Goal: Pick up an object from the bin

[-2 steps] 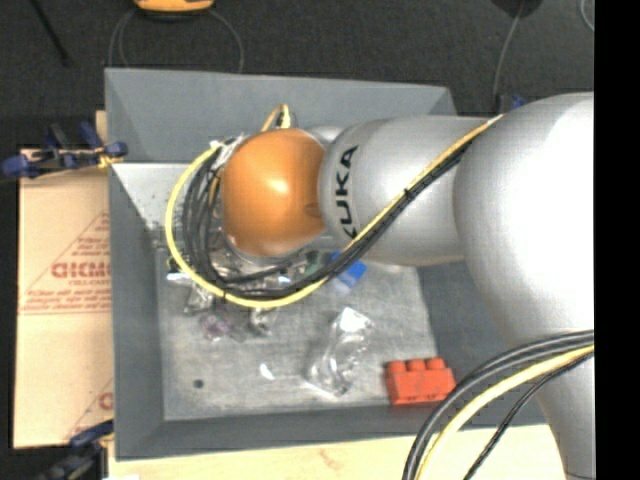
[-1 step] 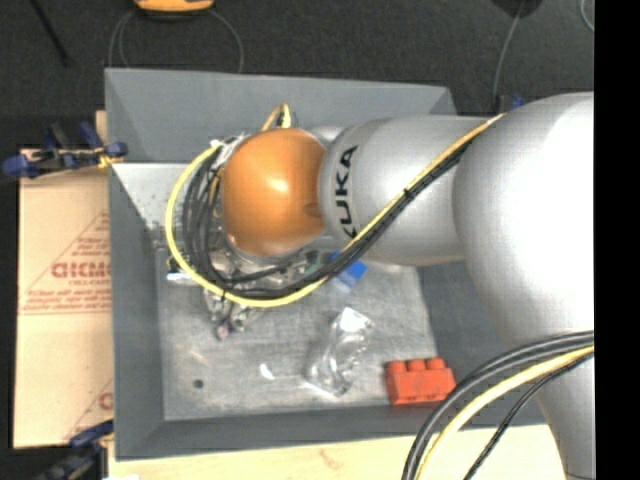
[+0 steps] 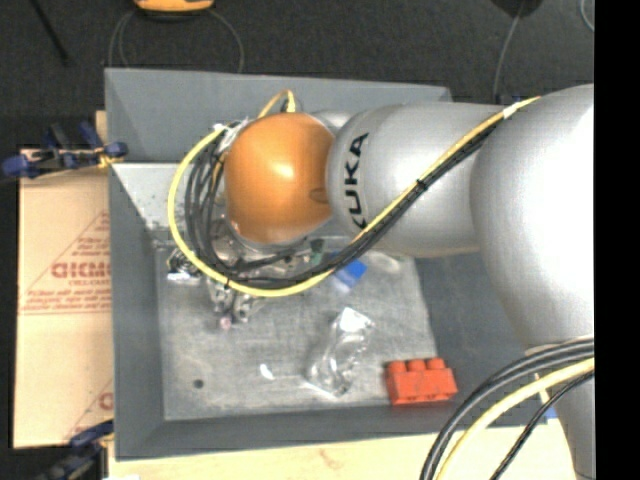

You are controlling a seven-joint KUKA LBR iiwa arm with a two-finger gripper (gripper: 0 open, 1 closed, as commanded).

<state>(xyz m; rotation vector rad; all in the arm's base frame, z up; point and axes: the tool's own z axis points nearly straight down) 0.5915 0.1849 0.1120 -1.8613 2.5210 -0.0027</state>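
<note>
Approach step, by my judgement. Hand (image 3: pixel 228 306) low over left floor of bin (image 3: pixel 135 318), under orange wrist cover (image 3: pixel 275 178). Apart or together: I cannot tell. Small silvery piece (image 3: pixel 185 265) just left of hand. Clear crumpled wrapper (image 3: pixel 340 353) and red brick (image 3: pixel 420 380) nearer, to right. Next move calls for centring on one target, then closing.

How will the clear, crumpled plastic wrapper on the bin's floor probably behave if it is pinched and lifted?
The clear crumpled plastic wrapper looks thin and creased, so it is probably floppy and very light. Its glossy folds may slip or flatten under a pinch.
</note>
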